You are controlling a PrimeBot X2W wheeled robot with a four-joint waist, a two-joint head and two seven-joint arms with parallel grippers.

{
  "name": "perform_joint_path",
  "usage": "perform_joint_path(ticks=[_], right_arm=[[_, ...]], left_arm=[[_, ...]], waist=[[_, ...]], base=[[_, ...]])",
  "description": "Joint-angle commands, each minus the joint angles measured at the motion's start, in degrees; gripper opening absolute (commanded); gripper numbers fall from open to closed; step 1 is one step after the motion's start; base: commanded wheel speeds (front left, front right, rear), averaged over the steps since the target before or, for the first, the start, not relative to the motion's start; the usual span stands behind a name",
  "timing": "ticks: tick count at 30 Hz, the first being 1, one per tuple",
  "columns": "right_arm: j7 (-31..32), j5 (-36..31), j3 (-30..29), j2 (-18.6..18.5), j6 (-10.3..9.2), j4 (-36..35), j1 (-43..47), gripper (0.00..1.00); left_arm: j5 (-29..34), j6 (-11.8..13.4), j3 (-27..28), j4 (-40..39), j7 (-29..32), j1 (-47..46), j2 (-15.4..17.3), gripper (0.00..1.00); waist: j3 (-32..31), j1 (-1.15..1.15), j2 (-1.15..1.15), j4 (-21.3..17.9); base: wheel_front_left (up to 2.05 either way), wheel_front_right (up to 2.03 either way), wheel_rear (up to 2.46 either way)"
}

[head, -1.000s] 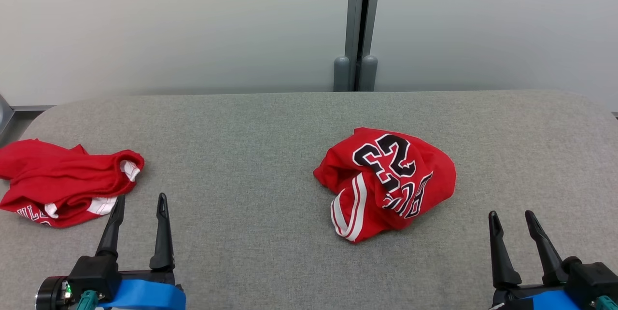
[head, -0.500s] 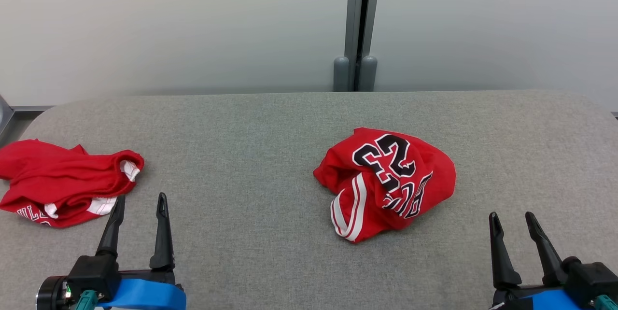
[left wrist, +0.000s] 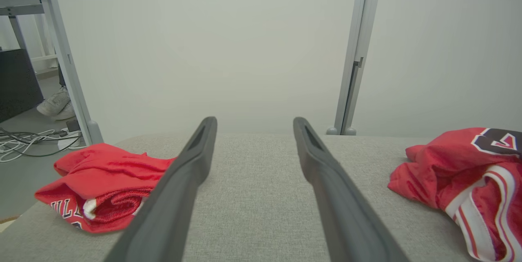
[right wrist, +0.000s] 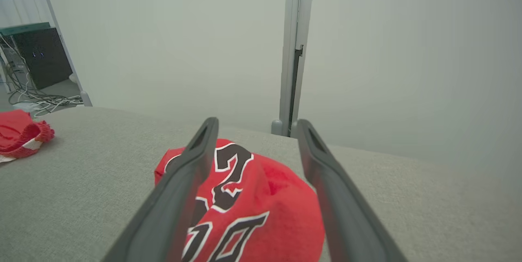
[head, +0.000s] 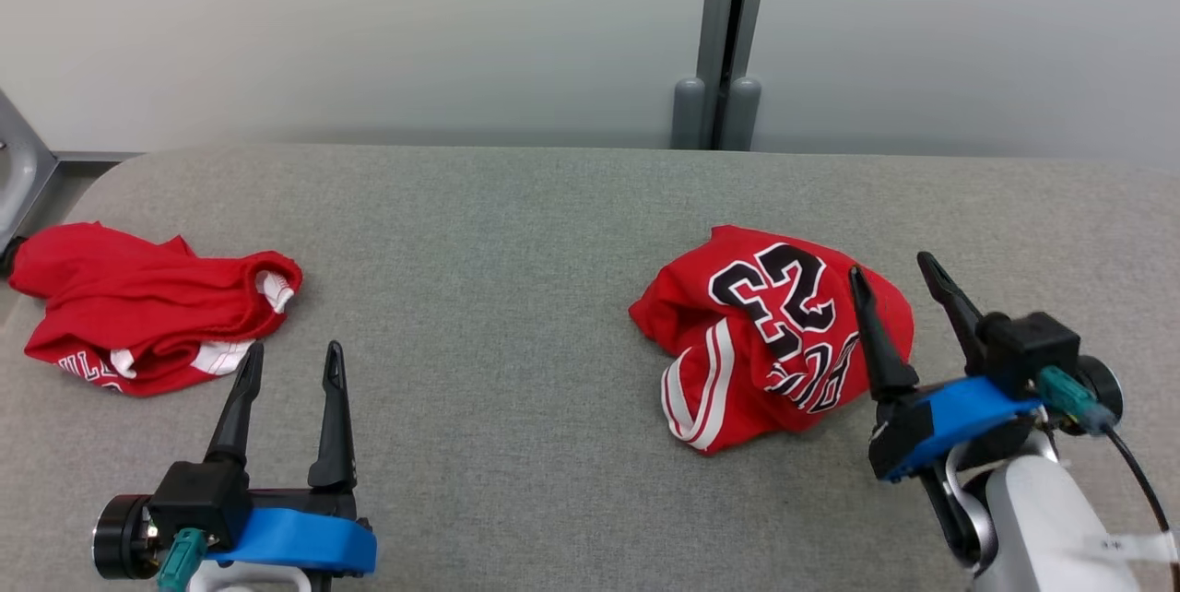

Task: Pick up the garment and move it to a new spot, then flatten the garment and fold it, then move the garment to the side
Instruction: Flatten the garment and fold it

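Off the table's left end, a person's shoe (left wrist: 55,105) and loose cables (left wrist: 28,139) are lying on the floor, well clear of the work. At the far left of the grey table (head: 516,232) a second red garment (head: 147,306) is sitting in a rumpled heap, probably parked out of the way. Just near and right of it, the left gripper (head: 295,350) is hovering high with its fingers spread wide and nothing between them, seemingly waiting its turn. A bare stretch of table top is separating it from the middle right, where the jersey (head: 765,325) with the black number 23 is resting crumpled, its striped hem toward the near side. Behind it a grey post (head: 728,29) is standing against the pale wall. The right gripper (head: 890,265) is reaching over the jersey's right edge, fingers spread apart and holding nothing, likely lining up the first pick-up. Whether its tips are touching the fabric I cannot tell. Nothing is blocking the reach, though the bunched folds are making a clean pinch doubtful.
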Motion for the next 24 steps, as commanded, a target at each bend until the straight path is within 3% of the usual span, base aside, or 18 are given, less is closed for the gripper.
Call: perform_joint_path(ticks=[1,9,14,15,16,24], right_arm=[[0.88,-0.34,0.10,-0.74,0.03,1.06,-1.32,1.00],[8.85,-1.08,0.50,-2.14,0.02,16.59,-7.41,1.00],[8.86,0.15,1.35,-1.77,0.02,22.42,-7.11,1.00],[9.21,0.46,1.63,-1.66,0.03,23.47,-7.00,0.23],[9.48,0.78,2.09,-1.50,0.03,24.31,-7.02,0.00],[0.54,1.08,4.61,-1.68,0.03,22.81,-10.93,0.00]], left_arm=[[-0.05,-0.31,-0.33,-0.17,-0.15,-0.88,-0.01,1.00],[-0.08,-0.43,-1.08,-0.25,-0.15,-2.30,-0.22,1.00],[-0.33,-0.42,-1.32,-0.31,-0.15,-2.18,-0.42,1.00],[-0.34,-0.43,-1.36,-0.22,-0.15,-2.09,-0.41,1.00],[-0.39,-0.43,-1.39,-0.13,-0.15,-1.99,-0.43,1.00],[-0.75,-0.47,-1.73,0.48,-0.15,-1.88,-0.67,1.00]], waist=[[0.82,-0.01,-0.01,0.83],[2.70,-0.01,-0.01,4.05],[2.97,-0.01,-0.01,4.87],[2.90,-0.01,-0.01,4.96],[2.84,-0.01,-0.01,5.01],[1.53,-0.01,-0.01,5.58]], base=[[0.00,0.00,0.00],[0.00,0.00,0.00],[0.00,0.00,0.00],[0.00,0.00,0.00],[0.00,0.00,0.00],[0.00,0.00,0.00]])
